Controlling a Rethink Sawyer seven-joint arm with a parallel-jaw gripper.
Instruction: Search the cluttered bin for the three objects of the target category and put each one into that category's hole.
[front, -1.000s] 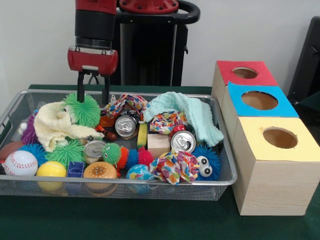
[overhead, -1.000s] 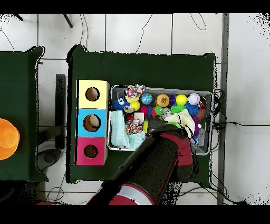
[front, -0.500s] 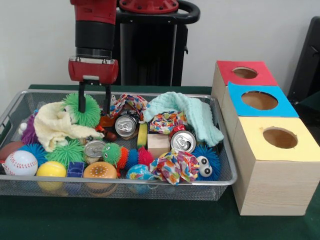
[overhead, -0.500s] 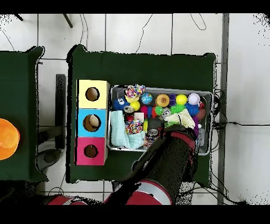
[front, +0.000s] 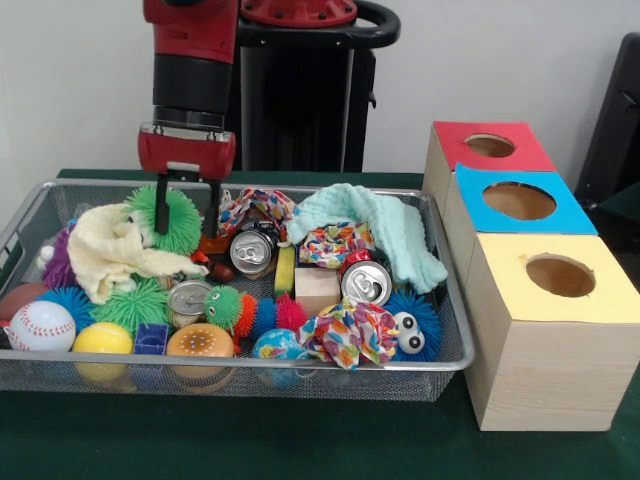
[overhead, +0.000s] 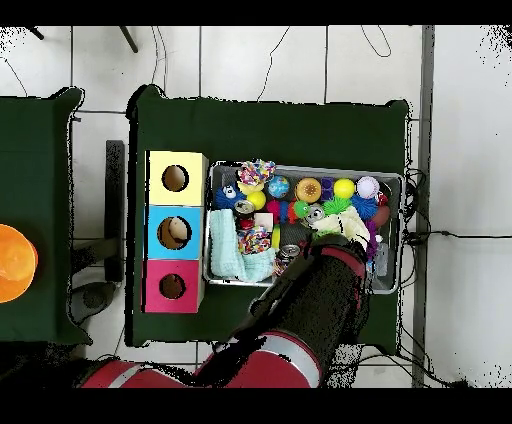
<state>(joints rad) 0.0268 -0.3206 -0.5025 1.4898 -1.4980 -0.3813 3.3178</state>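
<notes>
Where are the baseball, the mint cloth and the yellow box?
baseball (front: 40, 325), front view, middle of its white face
mint cloth (front: 375, 222), front view, middle of the fold
yellow box (front: 600, 300), front view, bare yellow top beside the hole

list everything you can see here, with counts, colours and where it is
wire bin: 1, silver, on the green table
cans: 3, silver, bin middle
spiky balls: several, green, blue, purple, red; mostly bin's left and front
cloths: 2 plain, mint and cream; 3 multicoloured pieces
baseball: 1, white, front left
yellow ball: 1, front left
wooden block: 1, centre
boxes: 3, yellow, blue, red tops, each with a hole, right of bin
end effector: 1, red, fingers open around the green spiky ball at back left
</notes>
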